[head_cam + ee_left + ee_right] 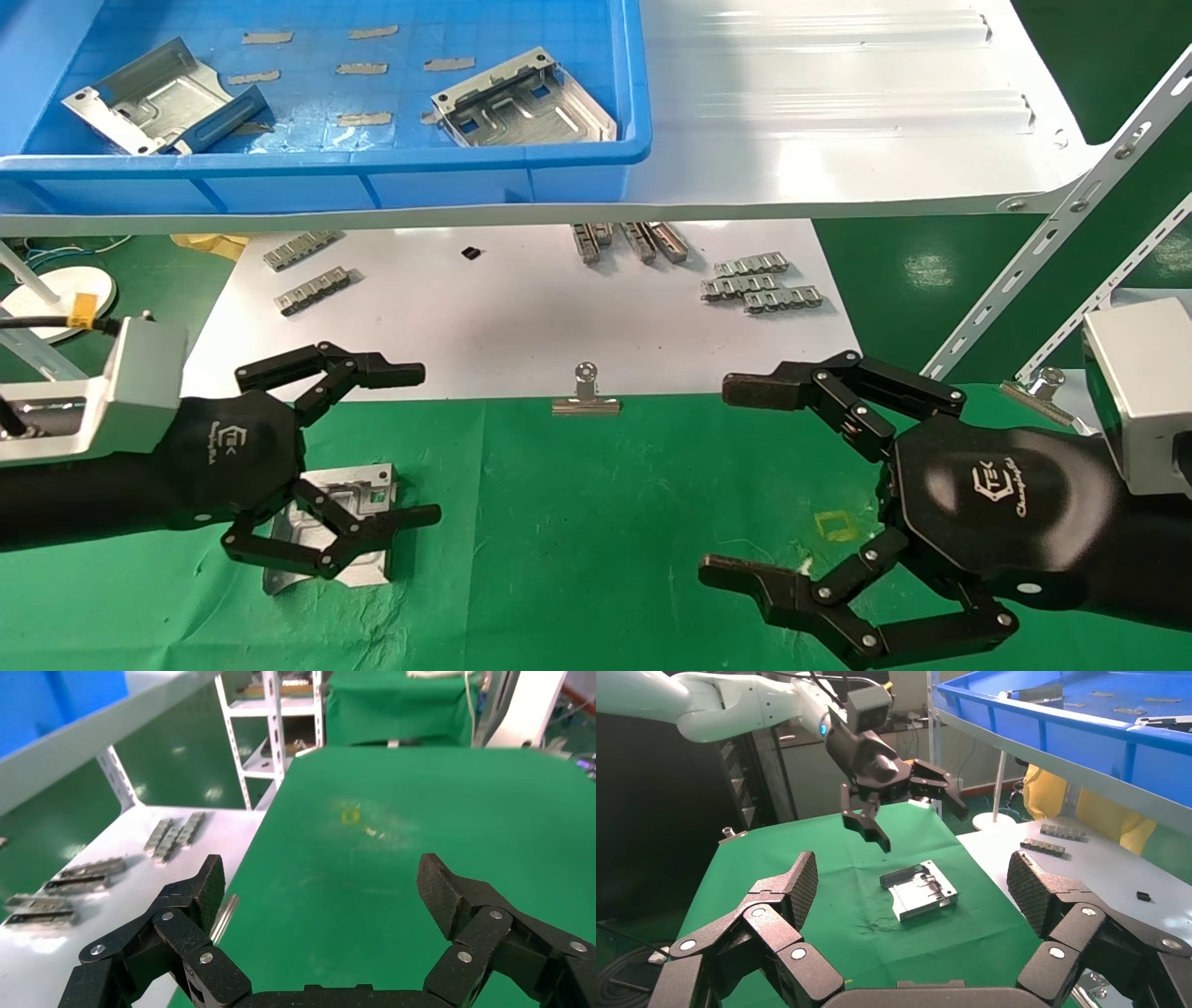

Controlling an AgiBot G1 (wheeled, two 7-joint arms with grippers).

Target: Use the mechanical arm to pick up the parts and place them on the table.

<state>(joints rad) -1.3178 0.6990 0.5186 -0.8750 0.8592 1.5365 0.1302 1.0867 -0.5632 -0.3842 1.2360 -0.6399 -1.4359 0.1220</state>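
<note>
The left hand (377, 447) hovers spread wide above a metal bracket (354, 494) lying on the green worktop (596, 522); the right hand (736, 485) gapes wide, empty.

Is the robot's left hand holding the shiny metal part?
No. The left gripper hangs open above the part, which lies flat on the green table.

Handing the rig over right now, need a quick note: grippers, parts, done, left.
Left gripper: open, above the one part lying flat on the green table; the right wrist view shows clear air between them.
Right gripper: open, idle over the table's right side.
Done: that part is placed.
Left: two parts in the blue bin on the shelf, one at its left, one at its right.
</note>
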